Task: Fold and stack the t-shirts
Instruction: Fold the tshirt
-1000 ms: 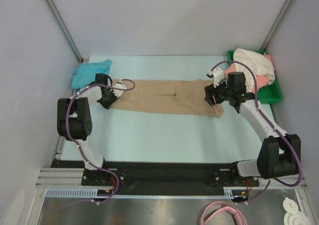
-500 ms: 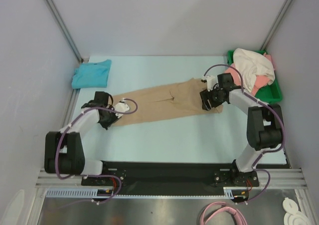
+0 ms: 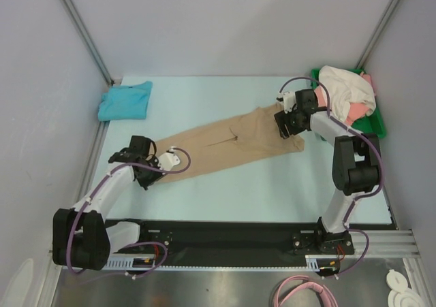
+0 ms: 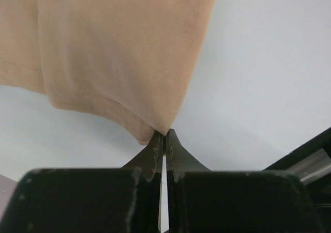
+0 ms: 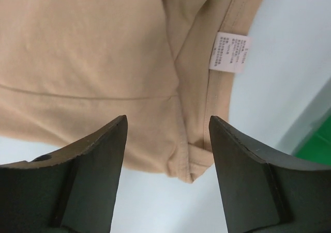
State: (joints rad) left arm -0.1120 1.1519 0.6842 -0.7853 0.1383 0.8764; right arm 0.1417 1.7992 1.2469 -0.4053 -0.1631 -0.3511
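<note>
- Far left corner of the tabletop (image 3: pixel 225 198): a teal shirt (image 3: pixel 125 101) lies folded flat, well apart from both arms. It is judged to be the start of the stack, kept out of the working area.
- Near left: the left fingers (image 4: pixel 155 153) are pressed together, with a corner of the tan shirt (image 3: pixel 228 138) pinched at their very tips. The hold takes in the hem corner only. It is judged enough to lift or drag that end, but liable to slip under a hard pull.
- Centre: the tan shirt, already narrowed to a long strip, lies on the tabletop slanting from near left to far right. The slant fits a cloth held by its near-left corner alone.
- Far right end of the strip: the right fingers (image 5: pixel 98 150) stand wide apart over the collar end, with the white label (image 5: pixel 229 52) showing just beyond them. They grip nothing, and whether their tips touch the cloth cannot be told. They are judged placed to take or pin this end, so the strip can be folded end to end.
- Far right: a green tray (image 3: pixel 377 128) holds a cream shirt (image 3: pixel 344 86) heaped over a pink shirt (image 3: pixel 354 122). Both are unfolded and judged to be waiting their turn.
</note>
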